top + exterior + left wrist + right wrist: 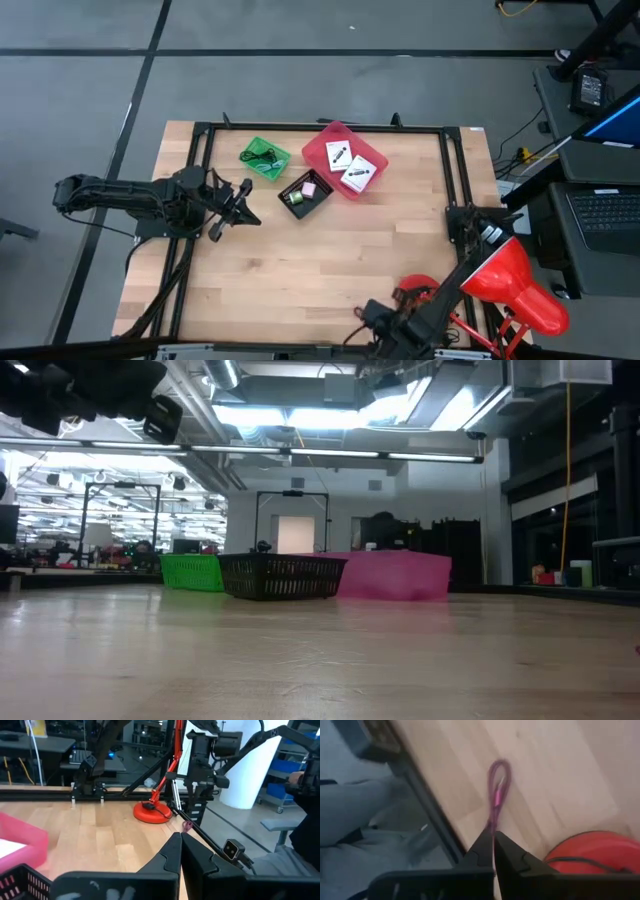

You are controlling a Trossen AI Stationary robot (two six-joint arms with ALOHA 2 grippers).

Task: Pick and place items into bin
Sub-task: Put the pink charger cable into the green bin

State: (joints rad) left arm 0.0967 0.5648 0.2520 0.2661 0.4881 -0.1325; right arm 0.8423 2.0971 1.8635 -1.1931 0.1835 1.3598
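My right gripper [493,851] pinches a thin purple cord [496,790] over pale wooden tabletop [555,765]; left gripper [181,851] is closed, empty.

This is a big robot lab or workshop, not a home. The wooden table [330,250] has a black metal frame [320,127] around its edge and sits on a bare grey floor [300,60] marked with dark lines. Beside the table there is a desk with a laptop [608,212], and far behind the table are long ceiling lights [330,455], pipes and more work benches [60,555].
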